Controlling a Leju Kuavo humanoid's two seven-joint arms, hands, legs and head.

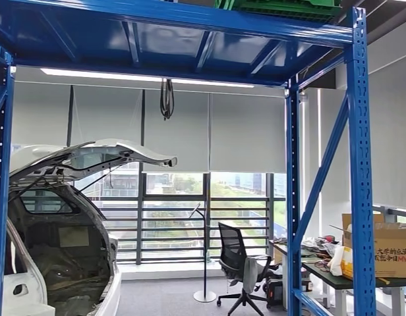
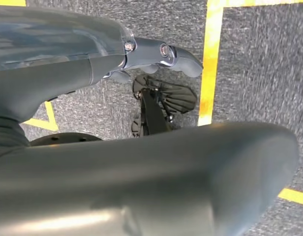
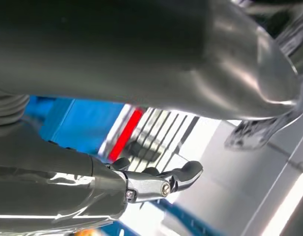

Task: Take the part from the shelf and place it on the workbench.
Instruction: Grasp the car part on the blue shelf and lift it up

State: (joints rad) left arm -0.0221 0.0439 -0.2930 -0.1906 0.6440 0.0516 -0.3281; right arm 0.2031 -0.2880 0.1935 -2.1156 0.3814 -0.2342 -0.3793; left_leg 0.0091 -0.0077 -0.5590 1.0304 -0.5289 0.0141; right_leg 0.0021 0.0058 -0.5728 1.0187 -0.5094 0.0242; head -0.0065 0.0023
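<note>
Two hands show from their wrist cameras, neither holding anything: the left hand (image 2: 157, 56) hangs over grey carpet (image 2: 254, 64) marked with yellow tape lines (image 2: 211, 59), its dark fingers (image 2: 179, 56) stretched out straight; the right hand (image 3: 161, 184) has its fingers (image 3: 183, 174) extended too, before a blurred blue shelf beam (image 3: 79, 120). From the head, the blue steel shelf rack (image 1: 358, 164) frames a white car body (image 1: 57, 217), a black office chair (image 1: 236, 260) and a cluttered desk (image 1: 350, 280) carrying a cardboard box (image 1: 385, 247). Which item is the part, I cannot tell.
</note>
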